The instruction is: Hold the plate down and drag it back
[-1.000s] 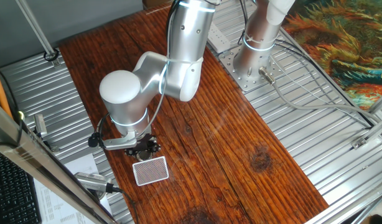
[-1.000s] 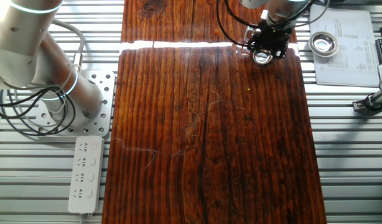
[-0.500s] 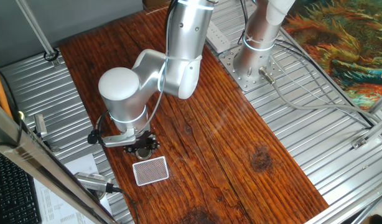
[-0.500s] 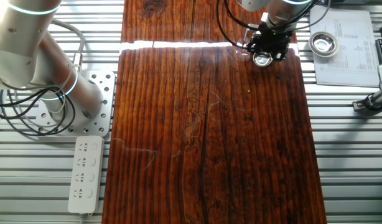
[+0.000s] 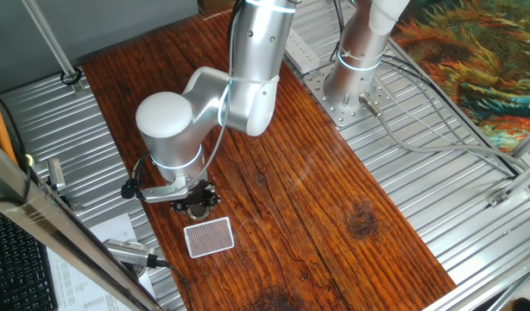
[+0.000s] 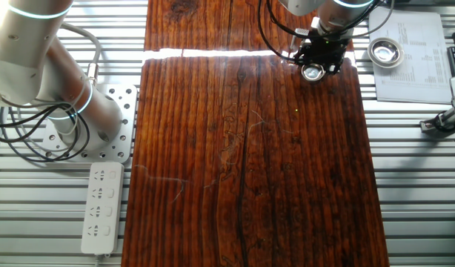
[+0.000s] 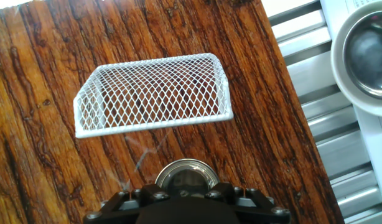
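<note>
Wooden table [image 7: 29, 93]: hand view shows plate [image 7: 185, 176] under pincer [image 7: 186, 198], whose spread stays unclear.

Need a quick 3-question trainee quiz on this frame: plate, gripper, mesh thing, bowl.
1. True or false: the plate lies inside the white mesh piece.
2. Where is the gripper? A) directly over the plate B) over the mesh piece C) over the steel bowl
3. Fill in: the steel bowl sits off the wooden board, on a sheet of ____.
Key: 1 false, it lies beside it; 2 A; 3 paper.
</note>
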`<state>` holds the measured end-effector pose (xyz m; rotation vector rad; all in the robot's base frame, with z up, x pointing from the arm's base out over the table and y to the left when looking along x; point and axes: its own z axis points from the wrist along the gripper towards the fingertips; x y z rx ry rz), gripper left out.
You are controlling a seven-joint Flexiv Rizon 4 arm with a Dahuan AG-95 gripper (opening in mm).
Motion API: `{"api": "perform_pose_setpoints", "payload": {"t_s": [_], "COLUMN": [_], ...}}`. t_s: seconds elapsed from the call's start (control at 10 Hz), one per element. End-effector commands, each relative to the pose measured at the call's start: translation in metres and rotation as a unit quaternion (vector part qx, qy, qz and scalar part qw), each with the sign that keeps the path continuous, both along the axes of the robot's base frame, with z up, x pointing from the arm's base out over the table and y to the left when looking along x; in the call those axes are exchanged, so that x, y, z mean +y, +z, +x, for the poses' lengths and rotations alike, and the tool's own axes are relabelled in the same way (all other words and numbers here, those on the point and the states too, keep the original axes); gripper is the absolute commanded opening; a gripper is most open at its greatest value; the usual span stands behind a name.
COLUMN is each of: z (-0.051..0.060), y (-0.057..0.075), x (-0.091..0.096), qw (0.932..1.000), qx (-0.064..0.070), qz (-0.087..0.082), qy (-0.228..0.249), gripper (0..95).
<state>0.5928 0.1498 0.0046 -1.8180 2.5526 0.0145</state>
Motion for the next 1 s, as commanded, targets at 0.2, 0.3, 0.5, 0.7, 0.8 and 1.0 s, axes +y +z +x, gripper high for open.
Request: {"api": "perform_pose_setpoints", "payload": {"t_s": [0.2, 0.3, 0.5, 0.7, 0.8, 1.0], "z": [0.0000, 0.0000, 0.0001, 0.0002, 0.0004, 0.0005], "y": [-0.0006, -0.0006, -0.0005, -0.0003, -0.0002, 0.0000], "x": [-0.0027, -0.0027, -0.0033, -0.0041, -0.0047, -0.0056], "qw": [1.0000, 1.0000, 1.0000, 1.0000, 1.0000, 1.0000], "qx": [0.000, 0.000, -0.001, 0.000, 0.000, 0.000], "qz": [0.003, 0.003, 0.001, 0.002, 0.003, 0.002], "qy": [0.002, 0.001, -0.001, -0.002, -0.002, -0.002], "gripper": [0.0, 0.0, 0.0, 0.0, 0.0, 0.0]}}
